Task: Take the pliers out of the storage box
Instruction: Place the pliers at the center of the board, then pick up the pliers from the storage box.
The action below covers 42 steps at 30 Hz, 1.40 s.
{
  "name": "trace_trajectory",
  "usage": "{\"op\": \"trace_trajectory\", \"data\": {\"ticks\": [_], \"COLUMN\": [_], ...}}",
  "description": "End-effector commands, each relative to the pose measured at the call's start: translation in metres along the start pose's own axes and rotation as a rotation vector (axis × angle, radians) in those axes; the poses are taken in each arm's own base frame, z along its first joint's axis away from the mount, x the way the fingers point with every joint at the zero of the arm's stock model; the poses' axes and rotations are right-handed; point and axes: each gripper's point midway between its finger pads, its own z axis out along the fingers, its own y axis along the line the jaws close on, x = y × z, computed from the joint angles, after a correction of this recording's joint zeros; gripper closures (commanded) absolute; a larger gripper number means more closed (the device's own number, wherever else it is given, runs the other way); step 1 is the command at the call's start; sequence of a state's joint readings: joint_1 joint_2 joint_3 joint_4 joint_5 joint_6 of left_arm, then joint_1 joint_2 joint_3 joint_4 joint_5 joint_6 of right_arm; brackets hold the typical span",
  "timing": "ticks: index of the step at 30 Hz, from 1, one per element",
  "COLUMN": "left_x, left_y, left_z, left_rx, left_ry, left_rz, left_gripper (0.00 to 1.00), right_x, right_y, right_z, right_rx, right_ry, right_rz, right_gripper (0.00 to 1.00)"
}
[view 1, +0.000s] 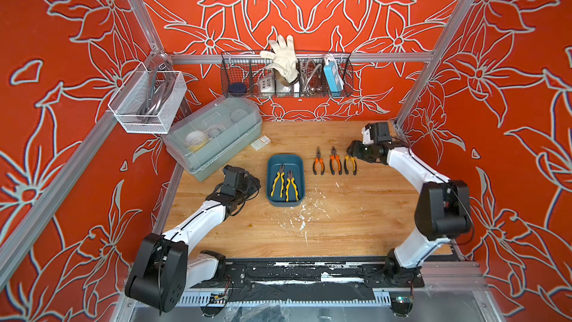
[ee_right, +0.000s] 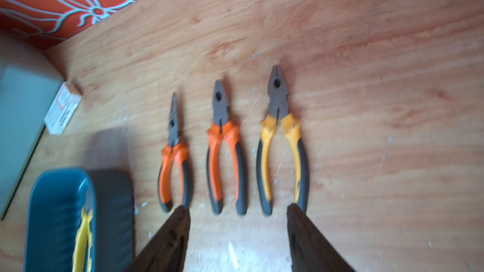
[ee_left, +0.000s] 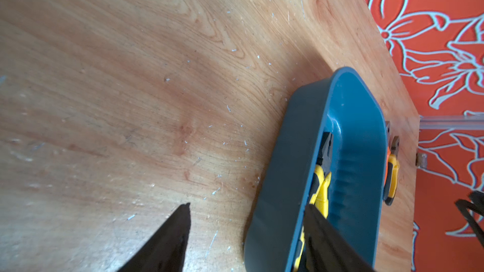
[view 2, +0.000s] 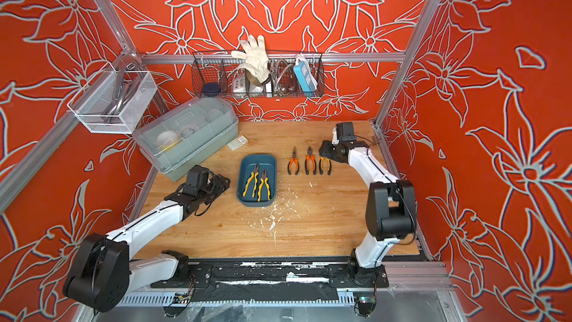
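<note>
Five pliers (view 1: 333,155); one storage box (view 1: 284,160)
Two yellow-handled pliers (view 1: 281,172) lie in the box; three lie on the table (view 1: 340,227): two orange-handled pliers (ee_right: 220,108), one more yellow-handled (ee_right: 279,98); two wire baskets (view 1: 136,119), one white, one black (view 1: 238,72); one grey lidded bin (view 1: 213,131); one glove (view 1: 283,54); one blue power strip (view 1: 332,77); one small carton (view 1: 260,143).

Open worktop (view 1: 340,221) runs across the near half. Between the storage box (view 1: 284,203) and the row of three pliers (view 1: 334,157) lies a narrow bare lane. The grey bin (view 1: 213,137) fills the far left.
</note>
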<state>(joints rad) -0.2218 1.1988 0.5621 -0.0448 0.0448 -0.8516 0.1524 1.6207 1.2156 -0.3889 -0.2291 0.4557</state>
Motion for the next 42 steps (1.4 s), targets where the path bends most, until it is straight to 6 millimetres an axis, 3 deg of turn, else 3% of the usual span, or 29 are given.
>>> {"op": "trace_trajectory", "data": {"ticks": [1,4,8,12,17,22,32,42], "left_x": [-0.010,-0.010,-0.006,-0.002,0.004,0.011,0.036,0.049], "left_y": [-0.011,-0.014,-0.024,-0.031,-0.038,-0.052,-0.098,-0.100], "left_z": [-0.004,-0.003,-0.004,-0.004,-0.003,-0.004,-0.014,0.009], "left_rx": [0.007,0.013,0.033,0.036,0.041,0.043,0.139,0.144], "left_ry": [-0.032,-0.035,-0.025,-0.011,-0.010,-0.014,-0.052,-0.008], "left_rz": [0.052,0.071,0.108,0.141,0.180,0.263,0.530,0.663], "left_gripper": [0.31,0.31,0.31,0.31,0.31,0.33,0.35,0.46], "right_x": [0.032,0.061,0.090,0.088,0.099,0.097,0.099,0.104], "right_y": [-0.008,-0.004,0.019,0.035,0.044,0.046,0.051,0.055], "right_z": [-0.005,-0.008,0.009,0.011,0.022,0.016,0.015,0.023], "right_rx": [0.075,0.088,-0.008,-0.065,-0.103,-0.099,-0.120,-0.132], "right_ry": [-0.013,-0.064,-0.101,-0.112,-0.041,-0.053,-0.049,-0.016], "right_rz": [-0.023,-0.063,-0.136,-0.137,-0.129,-0.151,-0.159,-0.168], "right_gripper": [0.38,0.38,0.38,0.39,0.39,0.39,0.39,0.39]}}
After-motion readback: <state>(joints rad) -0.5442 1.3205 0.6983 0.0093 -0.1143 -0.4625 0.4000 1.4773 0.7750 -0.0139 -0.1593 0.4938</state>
